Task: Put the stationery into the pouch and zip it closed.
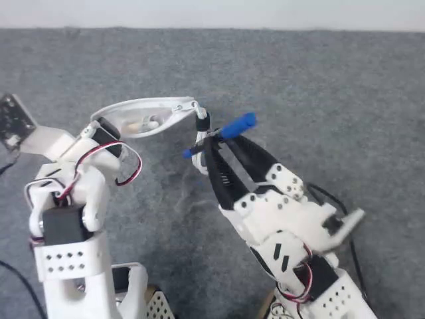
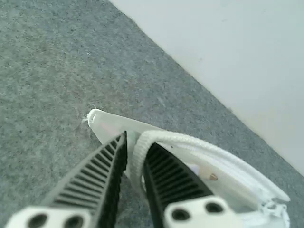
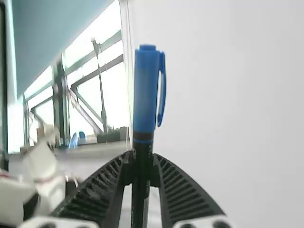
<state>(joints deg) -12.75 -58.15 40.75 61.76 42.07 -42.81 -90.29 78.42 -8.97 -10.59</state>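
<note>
Pouch (image 1: 174, 114), white and partly see-through, sits left of centre in the upper half of the high view, its mouth gaping as a long oval with a white corded rim. Pale items (image 1: 143, 124) lie inside it, one with a beige tip. The left gripper (image 1: 105, 130) is at the pouch's left end. In the left wrist view this gripper (image 2: 135, 145) has its ribbed black jaws pinched on the rim of the pouch (image 2: 107, 124), the white cord running up between them, and the pouch's far tip shows against the grey carpet-like table cover (image 2: 52, 61). The pouch is held up off the surface. A dark tab (image 1: 202, 122) hangs at the pouch's right end in the high view. Just right of that tab, the right gripper (image 1: 210, 141) is clamped on a blue pen (image 1: 234, 127), which slants from lower left to upper right across the centre of the frame, capped end highest. The pen is beside the pouch's right end and outside its mouth. In the right wrist view the right gripper (image 3: 141, 159) grips the dark lower barrel of the pen (image 3: 145, 95), whose blue cap and clip stand upright above the jaws. A pale wall (image 1: 212, 12) runs along the top edge of the high view.
</note>
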